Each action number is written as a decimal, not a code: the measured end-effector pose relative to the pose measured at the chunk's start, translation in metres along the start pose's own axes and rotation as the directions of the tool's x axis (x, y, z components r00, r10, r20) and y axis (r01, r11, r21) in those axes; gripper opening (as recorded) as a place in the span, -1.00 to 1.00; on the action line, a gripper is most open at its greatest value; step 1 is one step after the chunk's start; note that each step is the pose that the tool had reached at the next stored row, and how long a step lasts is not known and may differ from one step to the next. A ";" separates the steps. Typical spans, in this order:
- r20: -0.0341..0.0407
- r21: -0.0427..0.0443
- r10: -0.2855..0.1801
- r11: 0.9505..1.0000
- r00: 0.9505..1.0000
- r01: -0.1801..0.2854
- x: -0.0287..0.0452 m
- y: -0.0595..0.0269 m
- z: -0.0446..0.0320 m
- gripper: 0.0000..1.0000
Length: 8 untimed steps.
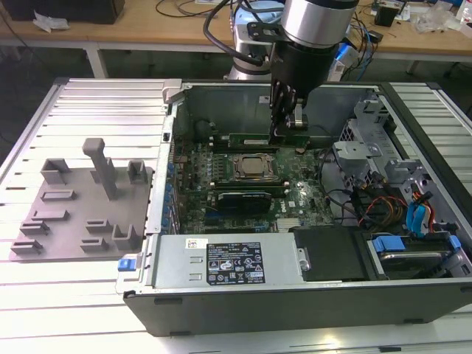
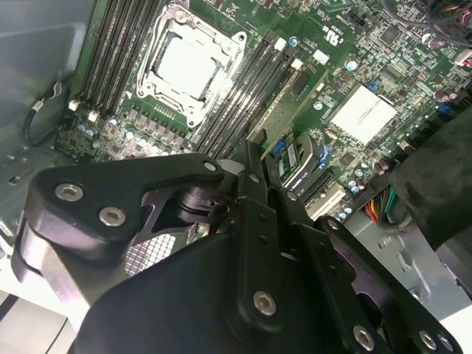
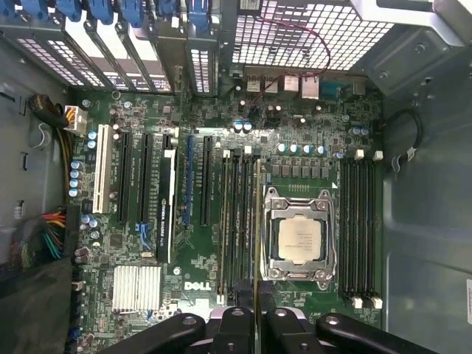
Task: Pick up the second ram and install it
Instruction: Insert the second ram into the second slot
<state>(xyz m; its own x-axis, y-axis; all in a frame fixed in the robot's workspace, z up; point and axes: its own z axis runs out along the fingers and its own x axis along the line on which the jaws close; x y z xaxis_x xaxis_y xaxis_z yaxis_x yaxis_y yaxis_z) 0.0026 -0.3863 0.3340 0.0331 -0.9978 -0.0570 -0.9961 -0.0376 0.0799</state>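
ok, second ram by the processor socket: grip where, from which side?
Its upper long edge, pinched across the two flat faces, coming straight down. The second ram stands on edge in line with the slots beside the processor socket, so likely only that top edge is free. The gripper hangs right over it.

This is a robotics lab or electronics workshop. The gripper [image 1: 287, 134] of an industrial arm [image 1: 318, 26] hangs inside an open desktop computer case [image 1: 295, 306], which lies on a slatted white metal table [image 1: 96, 103]. Well away from the gripper, toward the exterior view's left, sits a grey fixture tray [image 1: 74, 221]. Beyond the arm stand wooden workbenches [image 1: 147, 33] strewn with cables [image 1: 366, 44].
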 end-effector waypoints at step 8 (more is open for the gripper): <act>0.000 0.000 0.000 1.000 1.000 0.000 0.0006 -0.0006 0.0103 -0.77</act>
<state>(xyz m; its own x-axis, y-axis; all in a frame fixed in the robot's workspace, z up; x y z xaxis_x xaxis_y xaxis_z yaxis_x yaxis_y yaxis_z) 0.0024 -0.3863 0.3236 0.0331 -0.9978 -0.0573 -0.9961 -0.0377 0.0798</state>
